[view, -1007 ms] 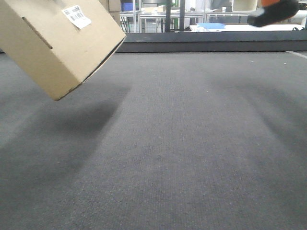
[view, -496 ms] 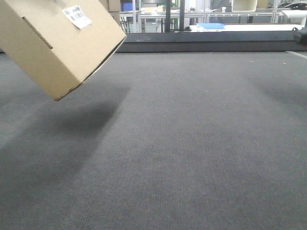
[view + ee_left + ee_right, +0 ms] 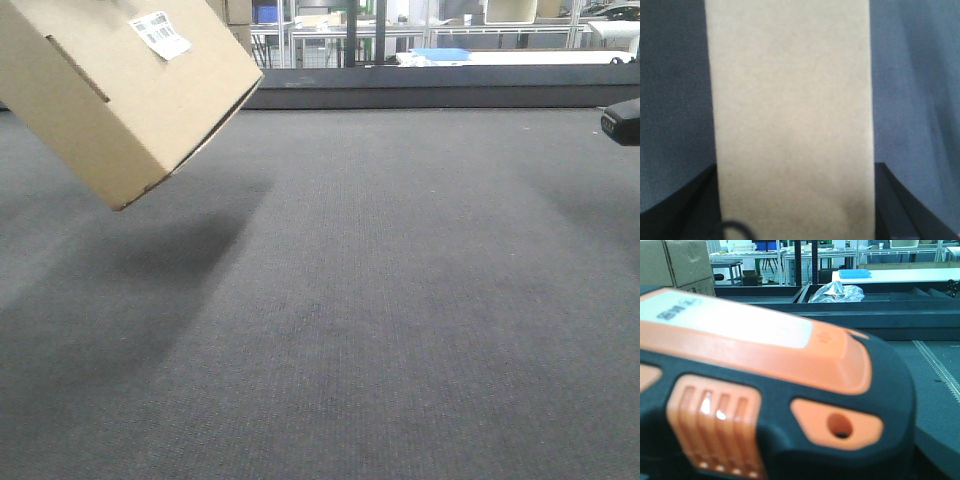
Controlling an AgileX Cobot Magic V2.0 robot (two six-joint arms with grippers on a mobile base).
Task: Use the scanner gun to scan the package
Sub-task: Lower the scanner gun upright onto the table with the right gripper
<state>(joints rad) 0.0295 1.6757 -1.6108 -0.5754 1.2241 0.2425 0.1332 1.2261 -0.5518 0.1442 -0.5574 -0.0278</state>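
Observation:
The package (image 3: 120,90), a plain brown cardboard box, hangs tilted above the grey surface at the upper left, its white barcode label (image 3: 160,35) facing up and right. In the left wrist view the package (image 3: 790,115) fills the gap between two black fingers (image 3: 692,202), so my left gripper (image 3: 795,200) is shut on it. The scanner gun (image 3: 765,390), orange and black, fills the right wrist view and hides my right gripper's fingers. Only its black tip (image 3: 622,122) shows at the right edge of the front view, off the surface and far from the package.
A grey carpet-like surface (image 3: 350,300) spreads across the front view, ending at a dark raised ledge (image 3: 430,97) at the back. Beyond it are shelves, brown cartons (image 3: 685,262), a crumpled plastic bag (image 3: 835,291) and a blue tray (image 3: 855,273).
The scanner gun's black end has dropped from the top right corner down to the right edge. The package has not moved.

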